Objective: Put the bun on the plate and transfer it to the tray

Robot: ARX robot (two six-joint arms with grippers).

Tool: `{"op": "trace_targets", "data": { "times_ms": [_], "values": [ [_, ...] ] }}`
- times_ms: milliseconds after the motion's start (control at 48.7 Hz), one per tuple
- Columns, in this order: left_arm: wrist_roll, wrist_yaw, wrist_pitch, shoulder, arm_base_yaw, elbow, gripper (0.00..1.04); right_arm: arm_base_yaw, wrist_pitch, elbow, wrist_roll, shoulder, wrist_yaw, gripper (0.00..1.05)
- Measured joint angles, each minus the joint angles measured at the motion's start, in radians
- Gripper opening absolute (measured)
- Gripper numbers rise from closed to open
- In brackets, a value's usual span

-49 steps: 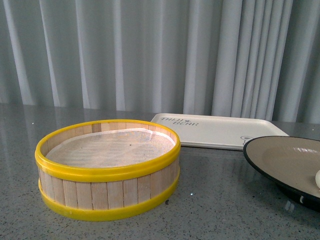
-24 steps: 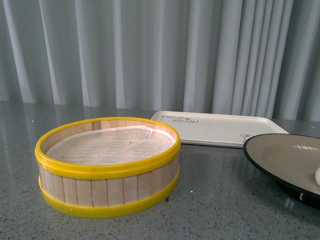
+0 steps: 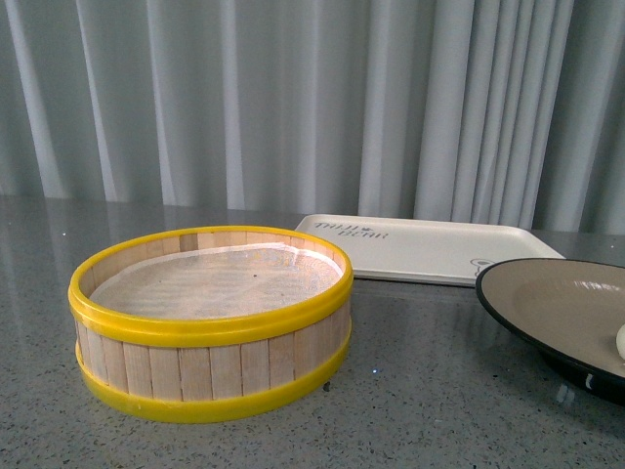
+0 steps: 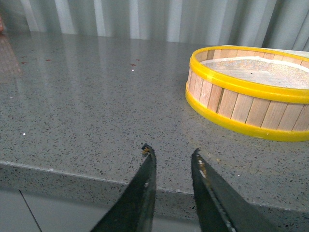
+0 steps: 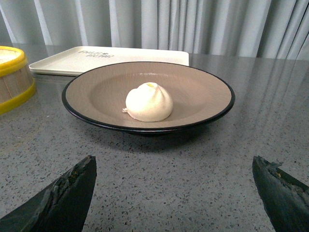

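Observation:
The white bun point(image 5: 149, 102) sits in the middle of the beige plate point(image 5: 203, 92) with the black rim, which stands on the grey counter. In the front view only a sliver of the bun point(image 3: 620, 341) shows on the plate point(image 3: 547, 303) at the right edge. The cream tray point(image 3: 430, 249) lies flat behind the plate; it also shows in the right wrist view point(image 5: 96, 57). My right gripper point(image 5: 174, 166) is wide open and empty, a short way in front of the plate. My left gripper point(image 4: 171, 152) is open and empty over the counter's front edge, apart from the basket.
A yellow-rimmed wooden steamer basket point(image 3: 210, 322) with a white liner stands at the left of the counter, also in the left wrist view point(image 4: 251, 92) and the right wrist view point(image 5: 12, 77). Grey curtains hang behind. The counter's front edge point(image 4: 72, 171) runs below my left gripper.
The front view has shifted very slightly, so the basket, tray and plate sit a little higher. No object has moved on the counter.

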Motion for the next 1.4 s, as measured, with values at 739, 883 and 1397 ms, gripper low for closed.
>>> {"op": "trace_targets", "data": {
  "times_ms": [739, 883, 1397],
  "values": [
    [0.0, 0.0, 0.0, 0.0, 0.0, 0.0, 0.98, 0.0, 0.0, 0.0, 0.0, 0.0, 0.0, 0.96],
    [0.0, 0.0, 0.0, 0.0, 0.0, 0.0, 0.98, 0.0, 0.0, 0.0, 0.0, 0.0, 0.0, 0.96],
    [0.0, 0.0, 0.0, 0.0, 0.0, 0.0, 0.98, 0.024, -0.382, 0.422, -0.797, 0.321, -0.051, 0.96]
  ]
}}
